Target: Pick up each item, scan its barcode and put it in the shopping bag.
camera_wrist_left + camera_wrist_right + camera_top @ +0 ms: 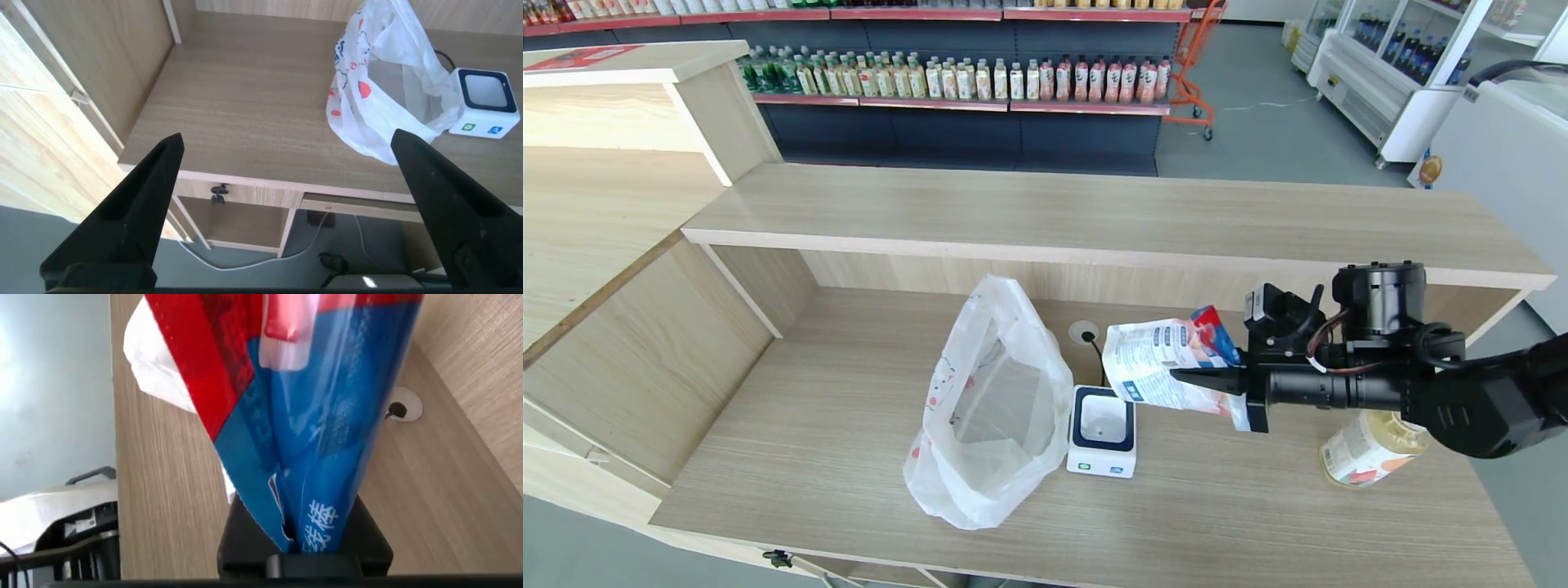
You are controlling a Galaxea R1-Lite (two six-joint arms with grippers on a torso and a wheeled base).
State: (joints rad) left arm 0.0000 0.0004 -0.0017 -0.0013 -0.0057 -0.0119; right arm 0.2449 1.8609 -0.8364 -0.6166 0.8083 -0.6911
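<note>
We see right gripper [1213,382] clamped on snack pouch [1156,367], up over scanner [1103,425], beside shopping bag [992,408]. Left gripper [288,143] spread, empty. Our worries: barcode maybe facing away (can't tell), so no read; floppy pouch cd snag bag rim.

- Shopping bag [992,408] stood upright near the middle of the table [833,457].
- Scanner [1103,429] sat on the table just right of the bag.
- Cable port [1084,331] lay behind the scanner, toward the back wall.
- Pouch [1164,367] hung above the scanner's right rear, held in the jaws of the right gripper [1213,377].
- Bottle [1372,447] stood upright far right, beneath that arm.
</note>
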